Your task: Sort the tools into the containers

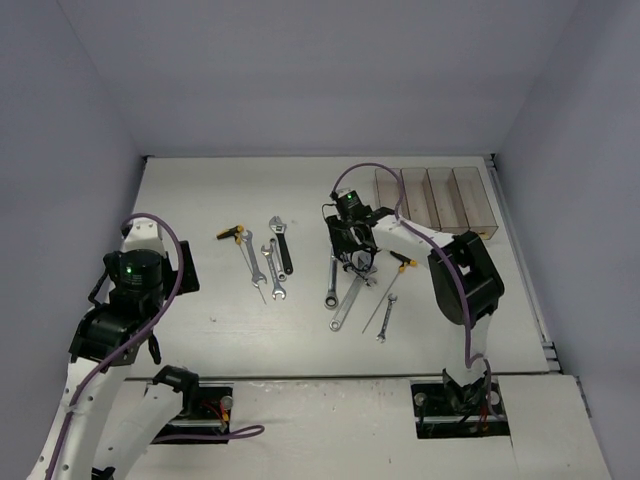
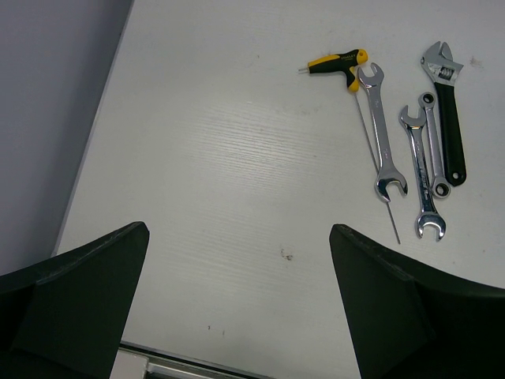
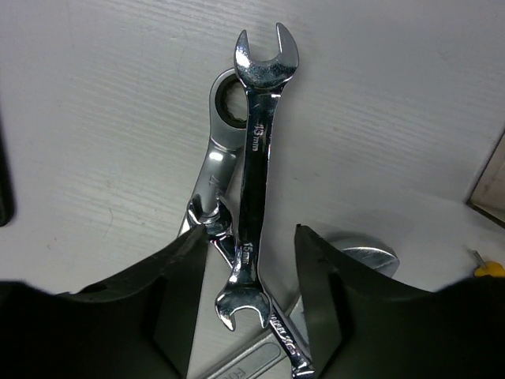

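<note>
Wrench [image 3: 254, 158] lies mid-table between your right gripper's [image 3: 250, 241] half-spread jaws, which straddle its shank without touching, its long axis running straight ahead from the wrist, beside a ratchet spanner [image 3: 219, 134], with the containers [image 1: 436, 198] near, beyond and rightward.

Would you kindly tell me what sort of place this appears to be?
Probably a robotics lab test cell: a white table enclosed by plain walls, robot arms bolted at its near edge, wrenches and clear bins laid out.
</note>
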Available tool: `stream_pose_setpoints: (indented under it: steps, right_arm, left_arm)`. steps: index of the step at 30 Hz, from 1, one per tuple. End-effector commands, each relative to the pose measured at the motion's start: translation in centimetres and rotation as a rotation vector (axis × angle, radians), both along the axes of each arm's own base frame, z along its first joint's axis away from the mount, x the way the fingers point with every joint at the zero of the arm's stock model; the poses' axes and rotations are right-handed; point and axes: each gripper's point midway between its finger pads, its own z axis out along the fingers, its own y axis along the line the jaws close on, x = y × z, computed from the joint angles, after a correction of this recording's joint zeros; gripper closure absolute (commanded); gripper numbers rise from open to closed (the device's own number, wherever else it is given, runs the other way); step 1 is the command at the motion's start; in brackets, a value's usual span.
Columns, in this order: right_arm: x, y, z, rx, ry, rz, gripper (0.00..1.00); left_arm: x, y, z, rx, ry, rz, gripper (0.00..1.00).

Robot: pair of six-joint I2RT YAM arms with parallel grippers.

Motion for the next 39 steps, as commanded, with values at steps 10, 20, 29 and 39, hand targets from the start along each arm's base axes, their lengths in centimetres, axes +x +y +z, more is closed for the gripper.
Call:
stream_pose_setpoints:
  steps: [10,20,29,39]
  right_arm:
    - [3.4,1.4,1.8,0.03,-0.111,-0.05,0.64]
    - [4.5,1.0,0.7,0.02,-0.109,-0.11,0.73]
    - [4.5,0.0,-0.5,-0.011,-0.099,-0.124,0.89]
    - [7.1,-0.5,12.2,0.089,-0.349,-0.107,1.0]
  left_arm:
    - [0.3,-0.4,0.0,-0.031,-0.007,0.001,0.03]
    - [0.2,-0.8,-0.5,-0.061,-0.002,-0.004,0.02]
    - [0.1,-1.1,-0.6,-0.078,-0.003,-0.011,0.03]
    - [0.0,-1.2,-0.3,-0.087,-0.012,-0.017,0.03]
